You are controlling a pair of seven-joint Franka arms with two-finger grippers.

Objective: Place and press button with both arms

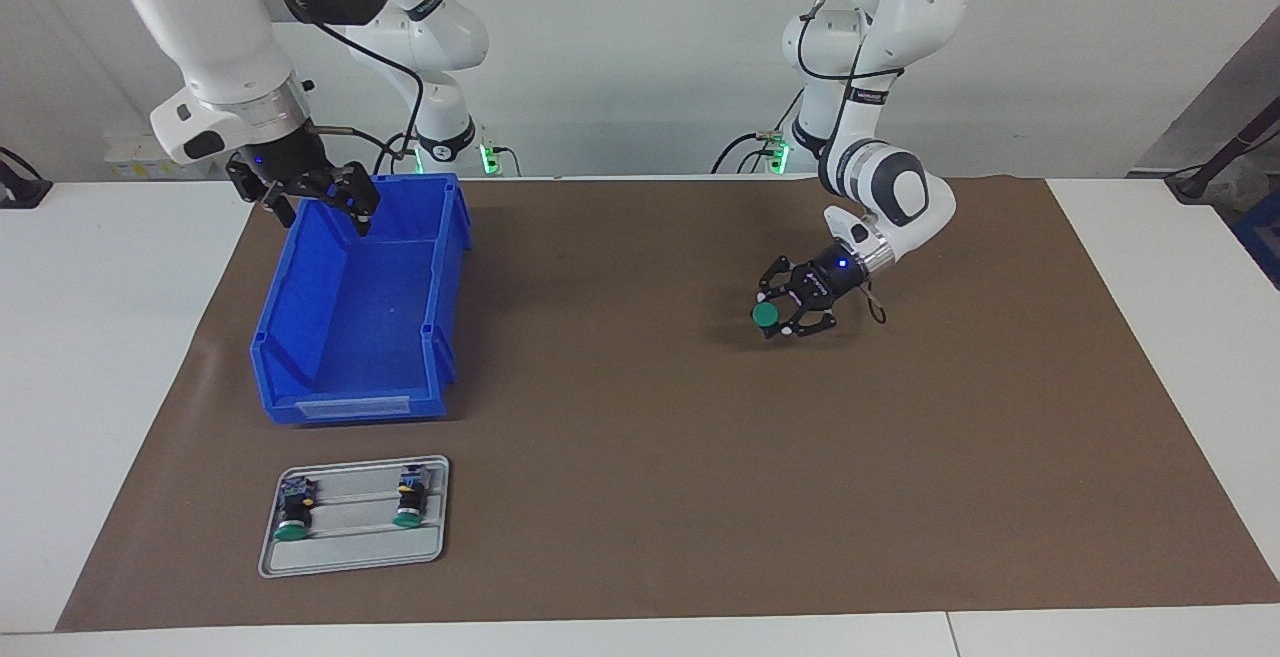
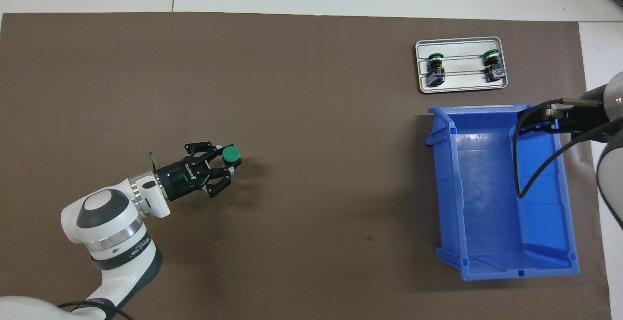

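Left gripper [image 2: 225, 168] is seen part-closed on the button [image 2: 231, 153], which is held upright over the brown mat [image 2: 311, 115], at about 9 o'clock from the mat's centre in the overhead view; the green cap is pointed up. This upright hold is judged to keep the cap exposed so that it can be set down and then pressed.

Taken from left to right in the overhead view: the held button; a bare stretch of mat at mid-table; then the metal tray [image 2: 461, 85] at about 2 o'clock, with two more buttons [image 2: 436, 63] laid on it in a row, caps turned away from the robots, presumably as spare stock. The blue bin [image 2: 506, 261] is set just beside the tray, nearer to the robots, at about 3 o'clock, and nothing is seen inside it.

Right gripper [image 1: 318, 199] is held over the bin's wall, jaws wide apart and nothing between them; this arm is judged to be waiting for its pressing turn.

Placement is judged not yet done, since the button is not yet set down on the mat
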